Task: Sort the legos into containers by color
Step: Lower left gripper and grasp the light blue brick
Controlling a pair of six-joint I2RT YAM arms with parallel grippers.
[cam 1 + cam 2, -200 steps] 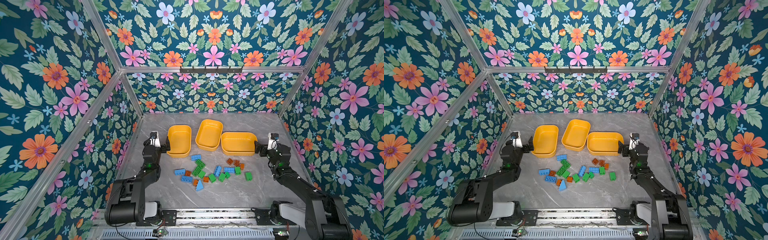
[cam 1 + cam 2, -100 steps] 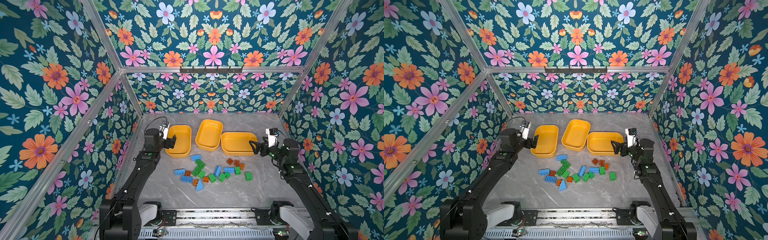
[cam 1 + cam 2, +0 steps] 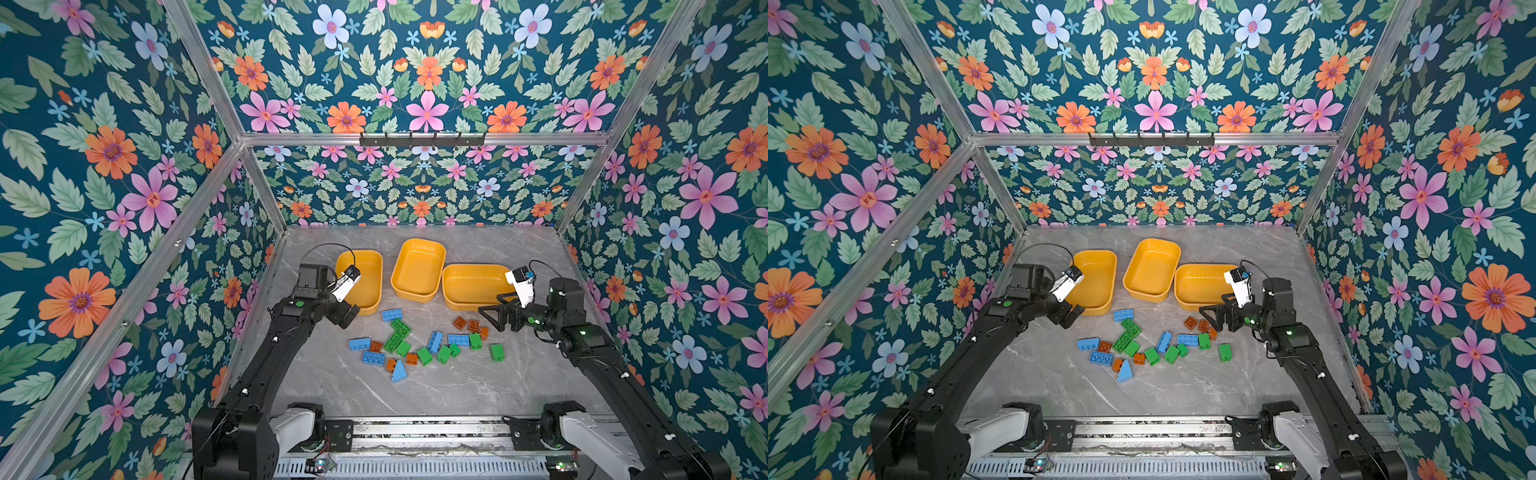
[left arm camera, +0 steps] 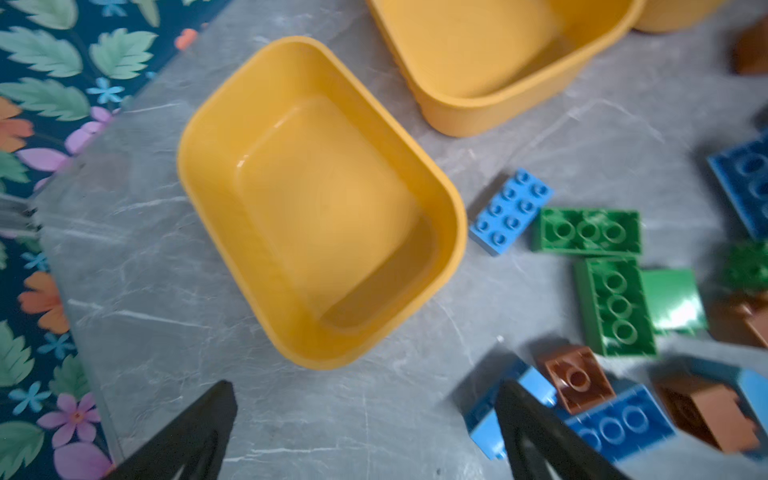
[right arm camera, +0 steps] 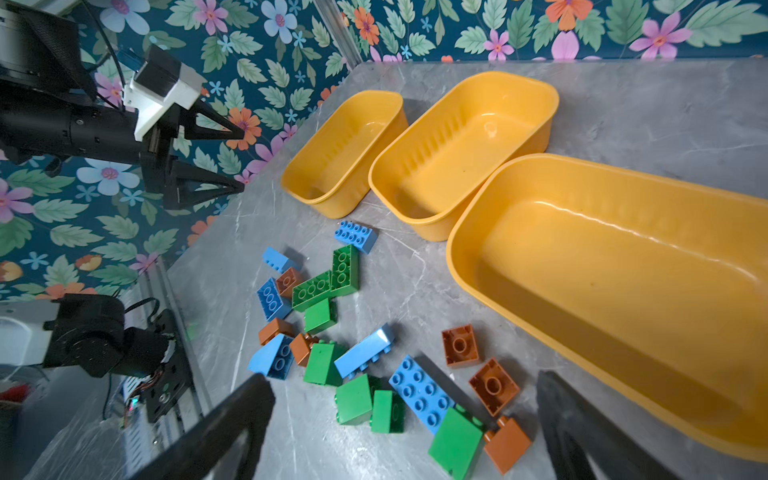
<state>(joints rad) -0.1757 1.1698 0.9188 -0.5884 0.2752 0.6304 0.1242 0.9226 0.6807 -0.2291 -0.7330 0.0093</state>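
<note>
Many legos [image 3: 419, 347], between left gripper [image 5: 242, 160], right gripper [image 3: 490, 310]

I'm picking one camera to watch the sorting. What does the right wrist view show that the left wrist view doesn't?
Only the right wrist view: the inside of the right container and the right claw, open. Only the left wrist view: the whole floor of the left container, bare, seen from above. Both: the open left claw, the middle container, the blue brick beside the left container, and the upside-down green bricks next to it.

Arms extended forward, left claw [image 3: 348, 315] jaws spread, right claw [image 3: 491, 308] jaws spread
</note>
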